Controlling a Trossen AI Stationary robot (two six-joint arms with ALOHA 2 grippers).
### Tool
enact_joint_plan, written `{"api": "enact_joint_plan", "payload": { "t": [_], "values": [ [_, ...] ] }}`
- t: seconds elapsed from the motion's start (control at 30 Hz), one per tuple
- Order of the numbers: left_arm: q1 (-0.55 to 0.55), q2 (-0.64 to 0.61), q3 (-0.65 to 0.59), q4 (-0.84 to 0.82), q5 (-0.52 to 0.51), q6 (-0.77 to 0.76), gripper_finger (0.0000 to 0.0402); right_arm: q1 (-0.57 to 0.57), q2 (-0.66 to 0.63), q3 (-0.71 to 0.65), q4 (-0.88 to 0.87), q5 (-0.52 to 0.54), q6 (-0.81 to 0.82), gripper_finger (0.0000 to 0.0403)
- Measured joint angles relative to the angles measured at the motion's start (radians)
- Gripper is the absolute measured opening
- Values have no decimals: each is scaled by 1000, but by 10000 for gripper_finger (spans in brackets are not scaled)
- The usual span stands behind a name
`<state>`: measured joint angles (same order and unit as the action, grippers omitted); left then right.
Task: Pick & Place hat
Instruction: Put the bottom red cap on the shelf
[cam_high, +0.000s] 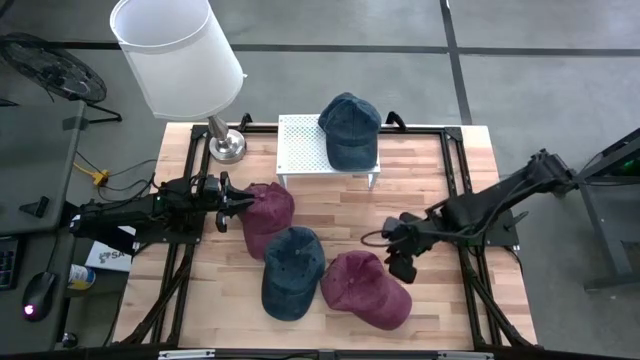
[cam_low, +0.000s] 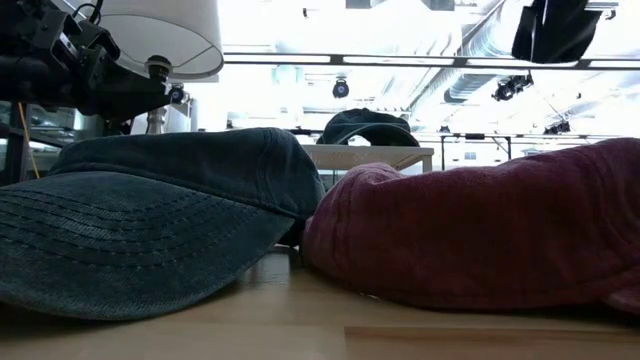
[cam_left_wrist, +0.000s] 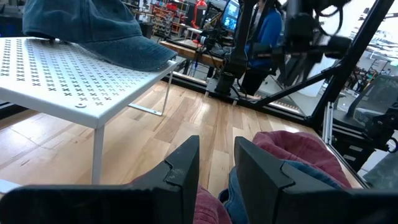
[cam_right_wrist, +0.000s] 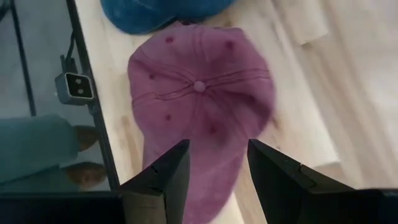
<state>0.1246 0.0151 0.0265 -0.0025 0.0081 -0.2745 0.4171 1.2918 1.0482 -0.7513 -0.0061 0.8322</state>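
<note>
A blue denim hat (cam_high: 350, 128) lies on a white perforated rack (cam_high: 300, 150) at the table's far middle. On the table lie a maroon hat (cam_high: 268, 212) at left centre, a blue hat (cam_high: 292, 272) beside it and a second maroon hat (cam_high: 365, 290) near the front. My left gripper (cam_high: 228, 203) is open, raised above the table at the left maroon hat's left side; that hat shows below its fingers (cam_left_wrist: 292, 149). My right gripper (cam_high: 403, 255) is open above the right maroon hat (cam_right_wrist: 199, 106), pointing down.
A lamp with a white shade (cam_high: 180, 55) and a metal base (cam_high: 225, 145) stands at the far left corner, close to the rack. A black frame (cam_high: 455, 180) runs along the table's sides. Bare wood (cam_high: 340, 215) lies between the rack and the hats.
</note>
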Motion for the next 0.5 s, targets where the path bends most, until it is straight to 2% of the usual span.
{"api": "enact_joint_plan", "payload": {
  "t": [0.13, 0.3, 0.5],
  "values": [
    [0, 0, 0, 0, 0, 0, 101, 5, 96, -1, 81, -11, -48, 154],
    [0, 0, 0, 0, 0, 0, 101, 20, 219, 6, 229, 25, -112, 154],
    [0, 0, 0, 0, 0, 0, 101, 57, 353, 6, 396, 37, -320, 154]
  ]
}}
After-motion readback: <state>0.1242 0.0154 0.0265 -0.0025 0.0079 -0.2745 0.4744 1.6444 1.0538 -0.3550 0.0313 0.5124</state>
